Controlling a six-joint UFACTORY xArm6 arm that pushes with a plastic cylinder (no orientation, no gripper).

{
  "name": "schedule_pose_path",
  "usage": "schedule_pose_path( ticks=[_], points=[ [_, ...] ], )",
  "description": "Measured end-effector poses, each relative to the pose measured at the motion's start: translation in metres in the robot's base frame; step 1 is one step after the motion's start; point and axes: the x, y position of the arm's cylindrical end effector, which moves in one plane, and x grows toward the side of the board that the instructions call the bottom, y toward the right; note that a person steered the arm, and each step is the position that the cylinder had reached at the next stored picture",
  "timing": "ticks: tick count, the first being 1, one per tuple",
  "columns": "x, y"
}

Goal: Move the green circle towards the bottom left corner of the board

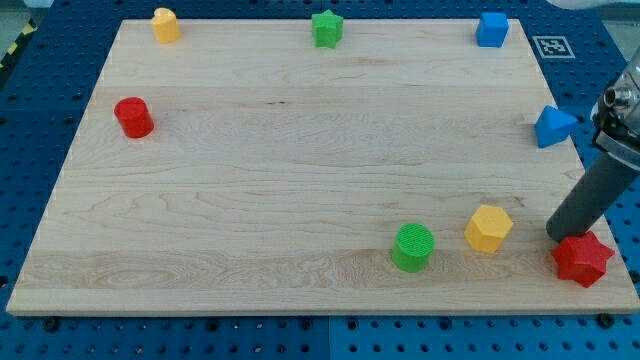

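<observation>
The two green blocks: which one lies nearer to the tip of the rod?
The green circle near the view's bottom is nearer to my tip. The green star sits far off at the board's top edge.

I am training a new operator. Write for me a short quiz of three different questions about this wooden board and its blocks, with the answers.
1. True or false: my tip touches the green round block.
2. Which block lies nearest to my tip? A) red star block B) red cylinder block C) green star block
3. Fill in: right of the green round block, toward the view's right, lies the ___ hexagonal block.

Key: 1 false, my tip stands far to the view's right of it; 2 A; 3 yellow.
</observation>
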Motion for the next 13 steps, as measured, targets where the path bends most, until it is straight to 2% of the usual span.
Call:
schedule_pose_path(
  ticks=[1,4,8,10,13],
  points=[
    [-0.001,0.0],
    [-0.007,-0.095],
    [-0.008,-0.094],
    [0.014,-0.096],
    [0.015,-0.189]
  ],
)
